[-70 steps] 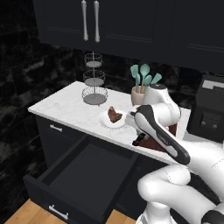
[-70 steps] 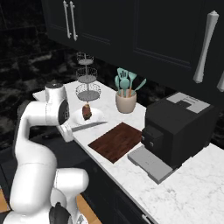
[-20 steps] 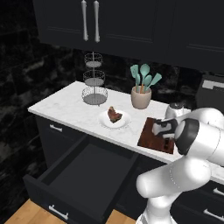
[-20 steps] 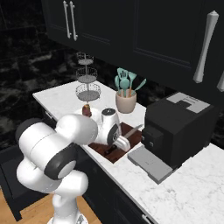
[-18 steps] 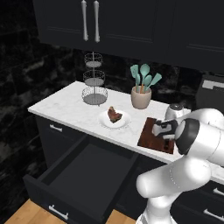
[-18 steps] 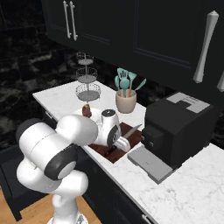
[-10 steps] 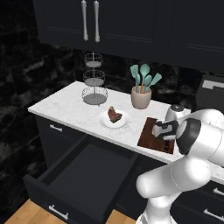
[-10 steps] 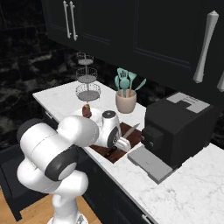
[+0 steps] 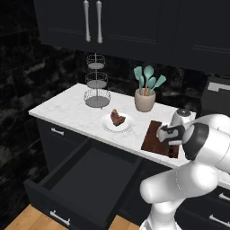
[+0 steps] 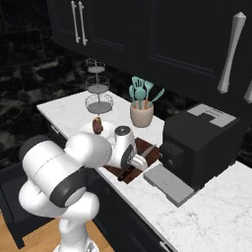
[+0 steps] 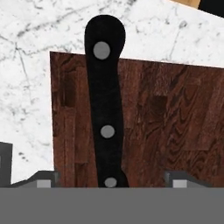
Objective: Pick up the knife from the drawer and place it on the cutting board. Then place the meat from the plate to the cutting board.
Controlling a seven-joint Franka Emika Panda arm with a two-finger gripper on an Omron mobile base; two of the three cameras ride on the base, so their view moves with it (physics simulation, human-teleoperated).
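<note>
Since a second ago the arm has barely shifted, but the gripper (image 11: 109, 181) has let go: its two tips now stand wide, one on each side of the knife (image 11: 105, 109) without touching it. In the hand view the black handle lies flat on the cutting board (image 11: 175, 122), its butt poking past the board's top edge onto the marble. From the right base view the knife (image 10: 140, 161) runs across the board (image 10: 147, 149), blade toward the upper right, with the white wrist sitting right over it and hiding only its middle.

Left of the board in the left base view, the meat (image 9: 117, 117) sits on the plate (image 9: 108, 125). Further up and left is a tiered wire basket stand (image 9: 97, 85), and a beige crock of teal utensils (image 9: 145, 92) is above the board. A black coffee machine (image 10: 199, 142) is right of the board. The drawer (image 9: 85, 179) hangs open at lower left. White marble counter (image 9: 63, 105), black cabinets, dark stone wall.
</note>
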